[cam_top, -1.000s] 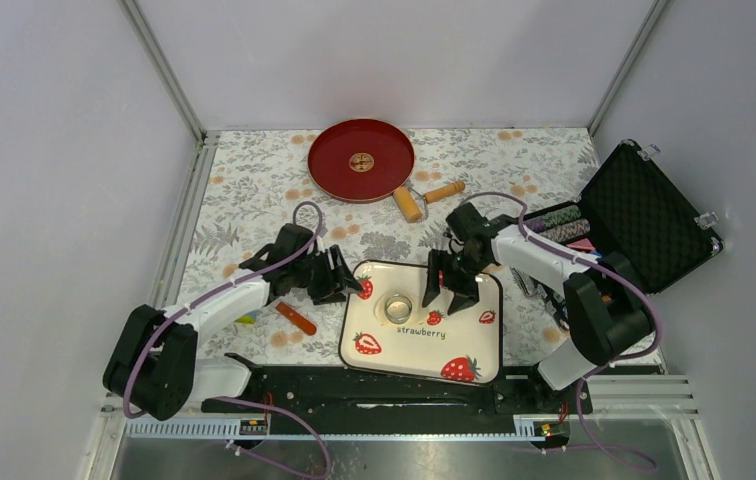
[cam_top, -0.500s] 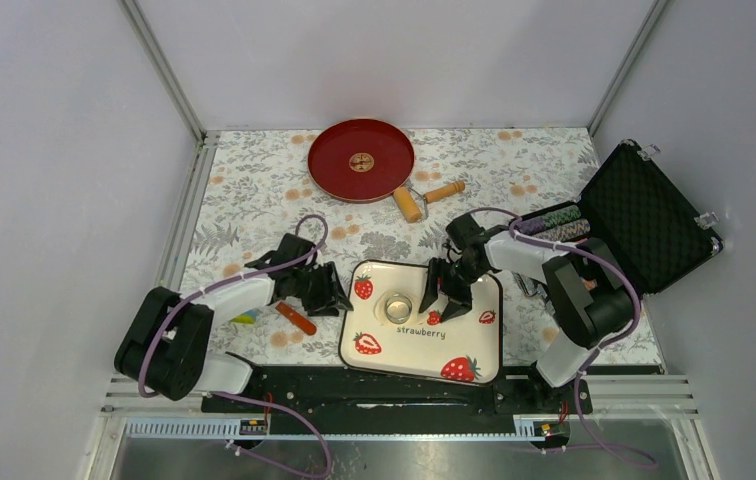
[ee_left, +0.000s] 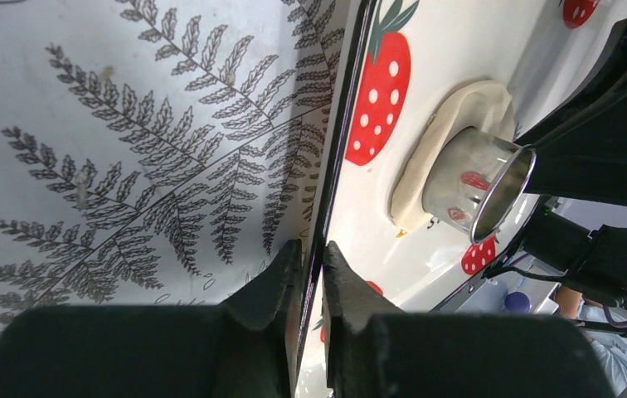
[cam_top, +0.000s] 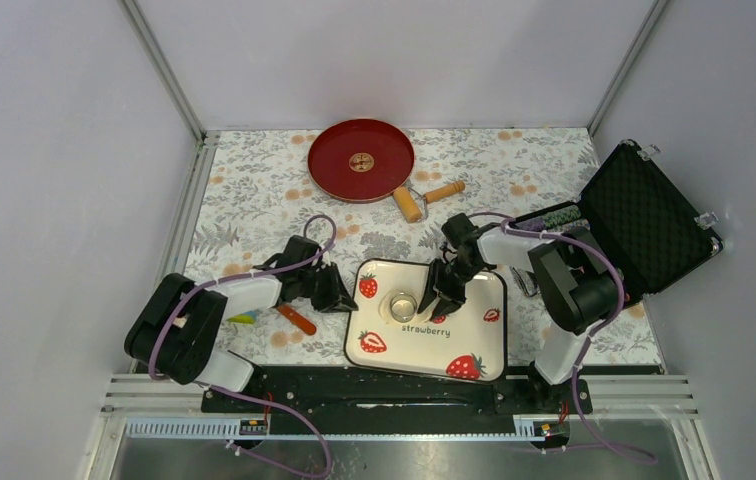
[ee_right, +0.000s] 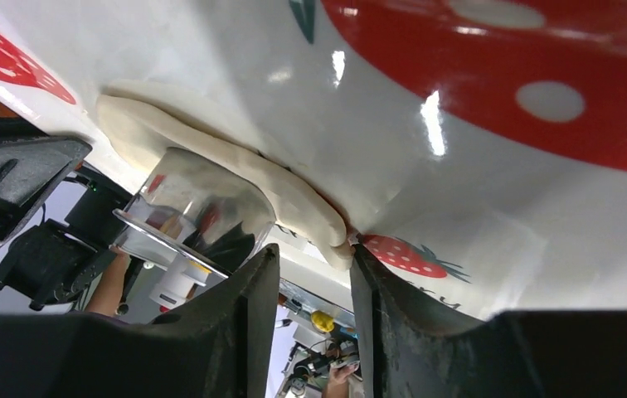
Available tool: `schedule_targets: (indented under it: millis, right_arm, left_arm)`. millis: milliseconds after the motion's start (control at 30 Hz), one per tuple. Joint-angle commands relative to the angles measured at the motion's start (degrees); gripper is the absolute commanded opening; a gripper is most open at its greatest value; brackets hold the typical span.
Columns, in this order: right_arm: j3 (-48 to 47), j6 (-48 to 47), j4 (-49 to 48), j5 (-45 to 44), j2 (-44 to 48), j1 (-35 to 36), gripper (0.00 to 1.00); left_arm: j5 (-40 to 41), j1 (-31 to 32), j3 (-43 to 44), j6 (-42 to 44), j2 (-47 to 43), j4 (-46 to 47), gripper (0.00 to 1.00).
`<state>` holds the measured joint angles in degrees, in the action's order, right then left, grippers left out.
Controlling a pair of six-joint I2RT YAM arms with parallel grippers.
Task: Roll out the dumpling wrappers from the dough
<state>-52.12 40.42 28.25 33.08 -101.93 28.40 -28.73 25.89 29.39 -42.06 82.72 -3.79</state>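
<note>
A flat piece of pale dough (ee_left: 459,108) lies on the white strawberry tray (cam_top: 474,330), with a metal ring cutter (cam_top: 401,305) standing on it. At the tray's left edge my left gripper (ee_left: 312,249) is shut on the dark rim (ee_left: 339,149). My right gripper (ee_right: 314,249) is over the tray just right of the cutter (ee_right: 198,207), jaws apart, with the tip of one finger at the edge of the dough (ee_right: 211,149). A small gold emblem is printed at the centre of the red plate (cam_top: 334,175).
A wooden rolling pin (cam_top: 419,198) lies just in front of the red plate. A red-orange tool (cam_top: 296,318) and a small yellow-green item (cam_top: 244,318) lie by the left arm. An open black case (cam_top: 644,215) stands at the right edge.
The left gripper has closed on the tray's rim. The right gripper has narrowed and shifted towards the cutter. The tray has slid slightly to the right.
</note>
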Motion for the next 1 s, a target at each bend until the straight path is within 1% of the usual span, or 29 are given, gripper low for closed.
schedule_targets:
  millis: [0, 167, 300, 367, 467, 967]
  right_arm:
    - [-1.89, -0.15, 0.16, -4.17, -3.0, -0.19, 0.43]
    - [-3.39, -1.29, 1.94, -5.83, -3.62, -0.19, 0.34]
    - [-4.68, -2.26, 3.47, -7.2, -3.81, -0.19, 0.22]
    - [-5.53, -2.65, 4.24, -7.79, -3.72, -0.19, 0.19]
    - [-6.54, -3.34, 5.22, -8.38, -3.38, -0.2, 0.17]
    - [-12.52, -7.34, 11.68, -12.33, -3.07, -0.28, 0.14]
  left_arm:
    - [1.59, 0.76, -0.73, -0.12, 2.69, 2.75, 0.0]
    - [1.58, 0.82, -1.34, -0.28, 2.37, 3.5, 0.0]
    - [1.68, 0.83, -1.44, -0.29, 2.43, 3.53, 0.0]
    - [1.68, 0.83, -1.39, -0.3, 2.42, 3.54, 0.0]
    - [1.77, 0.83, -1.46, -0.3, 2.36, 3.53, 0.0]
    - [2.69, 1.64, -0.74, -0.12, 2.78, 2.71, 0.0]
